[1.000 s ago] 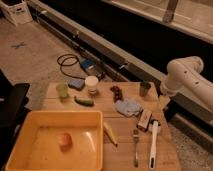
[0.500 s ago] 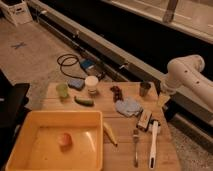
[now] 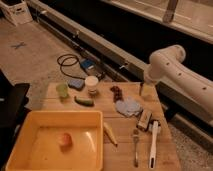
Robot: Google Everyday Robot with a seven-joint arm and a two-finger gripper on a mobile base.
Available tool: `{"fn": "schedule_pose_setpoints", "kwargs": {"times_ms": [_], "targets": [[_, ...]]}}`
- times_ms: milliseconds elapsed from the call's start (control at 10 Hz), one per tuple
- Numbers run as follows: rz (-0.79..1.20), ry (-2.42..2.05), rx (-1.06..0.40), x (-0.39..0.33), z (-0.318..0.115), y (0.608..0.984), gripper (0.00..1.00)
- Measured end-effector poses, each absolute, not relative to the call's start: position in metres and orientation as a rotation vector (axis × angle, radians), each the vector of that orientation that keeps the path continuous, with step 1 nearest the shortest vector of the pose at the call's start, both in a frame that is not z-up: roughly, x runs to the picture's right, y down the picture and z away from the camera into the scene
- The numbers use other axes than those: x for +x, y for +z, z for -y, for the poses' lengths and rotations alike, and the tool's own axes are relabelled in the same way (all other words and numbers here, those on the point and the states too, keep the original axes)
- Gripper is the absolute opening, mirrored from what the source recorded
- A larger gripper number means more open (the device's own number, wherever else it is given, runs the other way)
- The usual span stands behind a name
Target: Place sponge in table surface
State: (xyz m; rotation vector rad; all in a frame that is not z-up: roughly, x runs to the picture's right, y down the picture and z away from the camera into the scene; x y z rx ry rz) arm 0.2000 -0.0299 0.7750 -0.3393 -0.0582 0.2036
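A small orange sponge-like piece [image 3: 64, 139] lies inside the yellow tub [image 3: 30, 120] at the front left of the wooden table [image 3: 125, 125]. My gripper [image 3: 141, 90] hangs from the white arm [image 3: 167, 65] over the table's far right edge. It is just right of a dark reddish object [image 3: 117, 92] and far from the tub.
On the table are a green item [image 3: 61, 90], a blue item [image 3: 76, 83], a white cup [image 3: 91, 85], a green vegetable [image 3: 84, 101], a grey cloth [image 3: 128, 106], a banana [image 3: 110, 134], a fork [image 3: 135, 145] and a white brush [image 3: 153, 145]. A cable [image 3: 67, 64] lies on the floor.
The arm has shifted slightly to the left, with the gripper staying near the table's far right edge. Nothing on the table has moved.
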Motion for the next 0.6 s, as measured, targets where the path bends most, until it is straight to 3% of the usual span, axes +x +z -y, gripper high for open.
{"fn": "schedule_pose_setpoints", "kwargs": {"times_ms": [200, 600], "targets": [[0.105, 0.132, -0.318, 0.157, 0.040, 0.772, 0.80], [0.106, 0.128, -0.319, 0.156, 0.040, 0.772, 0.80]]}}
